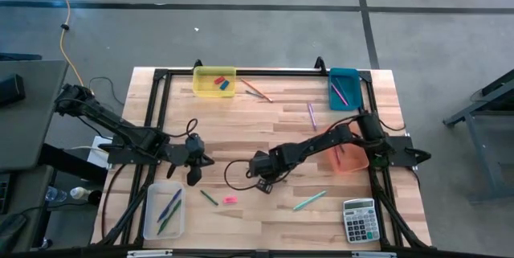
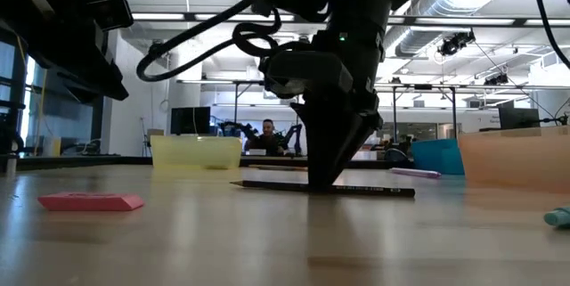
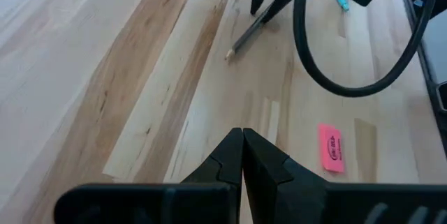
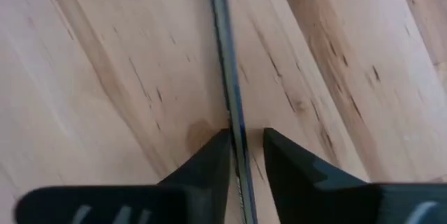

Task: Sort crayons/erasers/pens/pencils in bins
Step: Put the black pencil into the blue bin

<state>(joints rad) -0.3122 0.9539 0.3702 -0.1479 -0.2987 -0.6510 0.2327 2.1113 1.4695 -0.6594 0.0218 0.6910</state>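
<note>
A: Right arm reaches in from the 3 o'clock edge of the table (image 1: 241, 129), elbow bent over the orange bin (image 1: 350, 158), wrist pitched steeply down. The right gripper (image 4: 244, 155) sits tips-down at the board's centre, its two fingers (image 4: 209, 160) straddling a dark pencil (image 4: 227, 63).

B: Clamped on it?

A: Close on either side, a sliver of gap showing, and the pencil lies flat on the wood in the low view. Straddling, not clearly squeezing. I can't tell if the pads touch it.

B: And the left arm?

A: Folded in from 9 o'clock, raised above the table, the left gripper (image 3: 242, 155) with fingers pressed together on nothing, pointing toward 3 o'clock. A pink eraser (image 3: 331, 148) lies just ahead of it, apart from the tips.

B: Where are the other erasers?

A: Blue and red blocks (image 1: 222, 83) sit inside the yellow bin (image 1: 201, 88) at 12 o'clock. Teal bin (image 1: 353, 77) at 1 o'clock holds a thin stick; the clear bin (image 1: 152, 218) at 7 o'clock holds a few more sticks.

B: Anything hard to read?

A: The right arm covers part of the orange bin, so its contents are partly hidden. In the low view the gripper blocks the pencil's middle. A grey calculator (image 1: 359, 220) sits at 5 o'clock, and a person shows small and indistinct in the room behind.
</note>
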